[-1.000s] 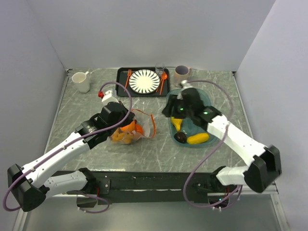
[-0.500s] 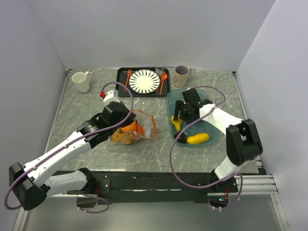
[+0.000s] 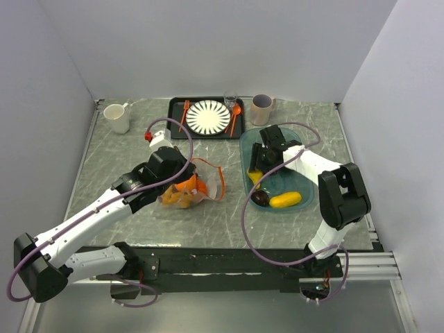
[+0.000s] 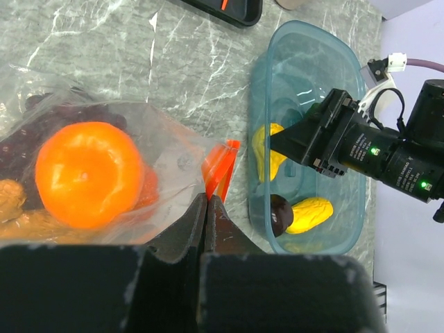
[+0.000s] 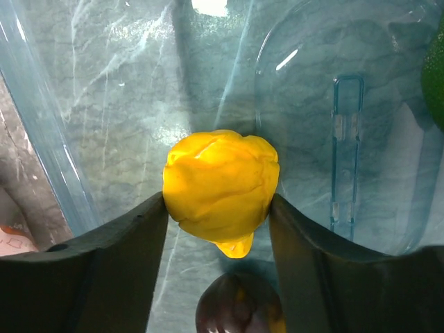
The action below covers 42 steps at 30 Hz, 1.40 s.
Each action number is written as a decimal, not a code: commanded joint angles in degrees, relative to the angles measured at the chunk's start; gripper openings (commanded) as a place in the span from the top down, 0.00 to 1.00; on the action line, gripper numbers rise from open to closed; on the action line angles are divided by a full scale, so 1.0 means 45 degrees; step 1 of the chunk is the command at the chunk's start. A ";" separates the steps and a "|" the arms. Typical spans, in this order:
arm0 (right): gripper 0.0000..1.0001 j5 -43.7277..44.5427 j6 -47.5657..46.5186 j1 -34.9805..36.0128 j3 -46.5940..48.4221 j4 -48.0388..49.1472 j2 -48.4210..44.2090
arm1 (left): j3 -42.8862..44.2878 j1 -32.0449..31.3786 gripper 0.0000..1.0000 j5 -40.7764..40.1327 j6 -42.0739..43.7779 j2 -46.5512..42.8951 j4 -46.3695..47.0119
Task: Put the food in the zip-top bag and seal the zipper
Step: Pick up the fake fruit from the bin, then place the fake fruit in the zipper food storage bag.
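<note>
Marbled grey tabletop point(image 3: 111, 149) lay under everything. Left of centre, the left gripper point(image 4: 207, 202) pinched tight on the zip-top bag point(image 4: 166, 139) beside its zipper point(image 4: 220, 166), with the orange point(image 4: 88, 173) already inside. Right of centre, the right gripper point(image 5: 218, 201) had dropped into the teal tub point(image 4: 305, 76) within the last second and was closing on a yellow piece point(image 5: 220, 173) (not lifted yet, I judged), so another piece was nearly ready for bagging.

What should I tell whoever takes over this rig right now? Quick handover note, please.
Left gripper: shut on the zip-top bag edge by the zipper, which is unsealed.
Right gripper: closing on a yellow piece inside the teal tub.
Done: the orange is in the bag.
Left: bag the first yellow piece, the second yellow piece, the dark purple piece and the green piece, then seal the zipper.
</note>
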 commanded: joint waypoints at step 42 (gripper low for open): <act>0.76 -0.4586 0.1222 0.3459 -0.0495 0.2430 -0.3624 | 0.0199 -0.0020 0.99 0.0203 -0.0034 0.0065 0.0564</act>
